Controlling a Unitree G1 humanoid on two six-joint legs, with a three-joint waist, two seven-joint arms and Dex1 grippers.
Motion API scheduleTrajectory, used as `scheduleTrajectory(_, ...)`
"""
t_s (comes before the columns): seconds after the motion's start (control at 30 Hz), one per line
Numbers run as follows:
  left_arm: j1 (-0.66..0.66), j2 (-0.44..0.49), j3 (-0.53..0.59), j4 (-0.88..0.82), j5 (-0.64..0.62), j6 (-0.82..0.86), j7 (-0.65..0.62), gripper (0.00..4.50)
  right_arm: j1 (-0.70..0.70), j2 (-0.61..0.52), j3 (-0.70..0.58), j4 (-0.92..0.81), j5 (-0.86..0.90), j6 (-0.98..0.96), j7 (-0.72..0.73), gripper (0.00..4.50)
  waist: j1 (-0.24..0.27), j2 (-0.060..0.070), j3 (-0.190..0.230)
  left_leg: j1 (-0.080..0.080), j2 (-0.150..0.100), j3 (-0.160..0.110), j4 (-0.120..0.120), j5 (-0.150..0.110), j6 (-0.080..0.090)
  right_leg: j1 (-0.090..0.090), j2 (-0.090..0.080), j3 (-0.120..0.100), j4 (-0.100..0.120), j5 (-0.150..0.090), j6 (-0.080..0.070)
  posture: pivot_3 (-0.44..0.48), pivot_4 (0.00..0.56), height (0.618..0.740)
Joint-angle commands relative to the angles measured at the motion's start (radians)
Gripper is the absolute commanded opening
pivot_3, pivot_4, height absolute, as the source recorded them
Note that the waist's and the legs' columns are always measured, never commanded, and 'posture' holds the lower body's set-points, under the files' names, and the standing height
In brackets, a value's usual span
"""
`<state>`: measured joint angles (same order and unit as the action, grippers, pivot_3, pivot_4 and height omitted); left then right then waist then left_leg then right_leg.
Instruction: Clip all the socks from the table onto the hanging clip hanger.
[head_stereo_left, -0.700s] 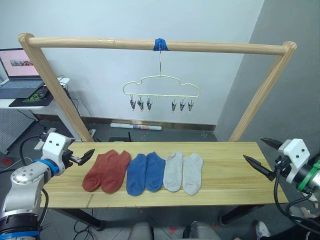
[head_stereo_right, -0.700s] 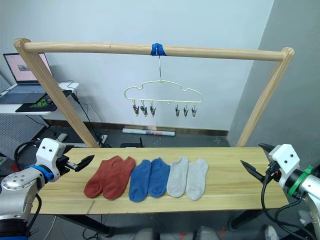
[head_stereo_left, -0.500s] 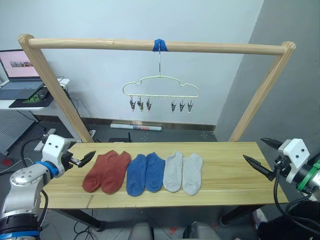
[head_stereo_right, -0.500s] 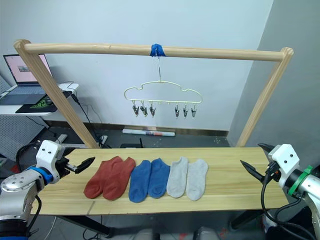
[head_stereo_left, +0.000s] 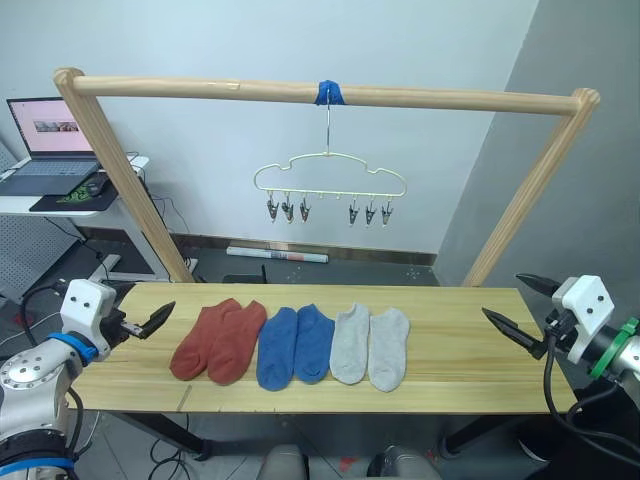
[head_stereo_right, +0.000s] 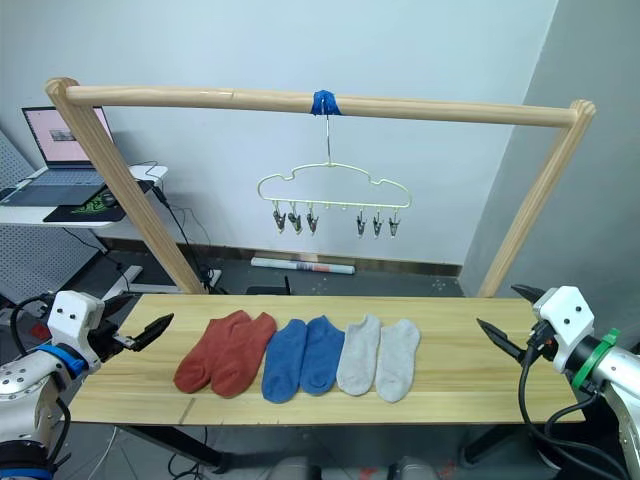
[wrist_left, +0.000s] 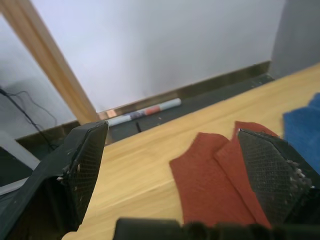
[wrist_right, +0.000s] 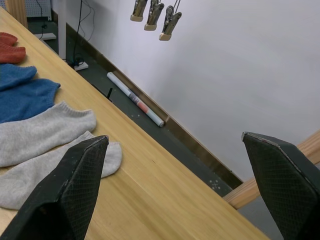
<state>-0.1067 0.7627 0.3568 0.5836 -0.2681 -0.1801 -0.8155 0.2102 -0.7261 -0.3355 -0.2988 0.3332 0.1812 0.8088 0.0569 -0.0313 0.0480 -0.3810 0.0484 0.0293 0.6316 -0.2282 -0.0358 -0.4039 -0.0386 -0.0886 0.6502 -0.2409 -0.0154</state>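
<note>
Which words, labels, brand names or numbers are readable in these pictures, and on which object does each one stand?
None can be read.
Laptop screen: shows an image and some marks, too small to read.
Rolled tube on the floor by the wall: has coloured printing, too blurred to read.
Socks, clip hanger, table and blue tape on the pole: no writing visible.

Six socks (head_stereo_left: 290, 345) are laid side by side on the table (head_stereo_left: 450, 350), between the left gripper (head_stereo_left: 150, 322) and right gripper (head_stereo_left: 520, 310). The clip hanger (head_stereo_left: 330, 185) is hung behind, above them.
</note>
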Motion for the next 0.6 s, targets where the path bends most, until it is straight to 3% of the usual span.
scheduleTrajectory(0.03,-0.014,-0.009,0.027,-0.083,-0.046,0.026,0.005,4.50,-0.026,-0.013,-0.009,-0.021,0.006,-0.015,0.007,4.48,0.000,0.000,0.000,0.000,0.000,0.000,0.000,0.000,0.000,0.000,0.000,0.000,0.000,0.000,0.000,0.092,0.007,0.735)
scheduleTrajectory(0.33,0.000,-0.040,-0.017,-0.236,-0.053,0.144,0.009,4.50,-0.002,-0.003,-0.012,-0.047,0.007,-0.009,-0.009,4.48,-0.001,0.000,0.000,0.000,0.000,0.000,0.000,0.000,0.000,0.000,0.000,0.000,0.000,0.000,0.000,0.076,0.016,0.735)
scheduleTrajectory(0.6,-0.027,-0.170,-0.047,-0.462,-0.063,0.347,0.190,4.50,-0.026,0.032,0.046,-0.179,0.057,0.108,-0.059,4.48,-0.004,-0.001,0.004,0.000,0.000,0.000,0.000,0.000,0.000,0.000,0.001,0.005,0.000,0.000,0.000,0.055,0.062,0.735)
